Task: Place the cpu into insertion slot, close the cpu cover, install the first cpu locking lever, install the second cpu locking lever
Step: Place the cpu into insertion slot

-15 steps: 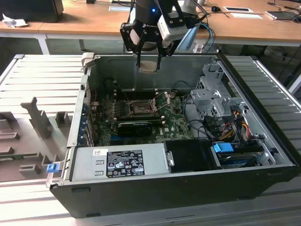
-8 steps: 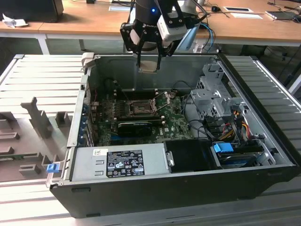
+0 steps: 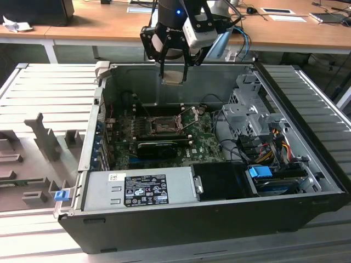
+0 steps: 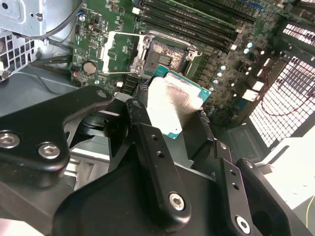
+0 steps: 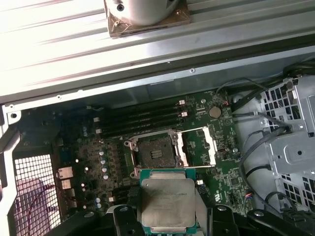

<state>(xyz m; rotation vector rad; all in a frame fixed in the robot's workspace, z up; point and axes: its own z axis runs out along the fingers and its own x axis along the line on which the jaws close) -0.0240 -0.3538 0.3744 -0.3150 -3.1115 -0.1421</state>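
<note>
One step of four was in hand, the first: placing the cpu. The gripper [image 3: 173, 70] hung above the insertion slot [image 3: 163, 126], well apart from it and nearer the rear wall of the computer case [image 3: 219, 224], its jaws clamped on the cpu [image 3: 173, 78] by two opposite edges. In the first wrist view the cpu [image 5: 167, 204] lay flat between the fingers, silvery face up, and the insertion slot [image 5: 155, 153] stood bare. The cpu cover [image 5: 197, 145] was swung open just beside the insertion slot, so nothing covered it. By my judgement the placing called for a level chip, centred over the insertion slot and square with its rim — a tilted or offset descent would risk the contacts.
</note>
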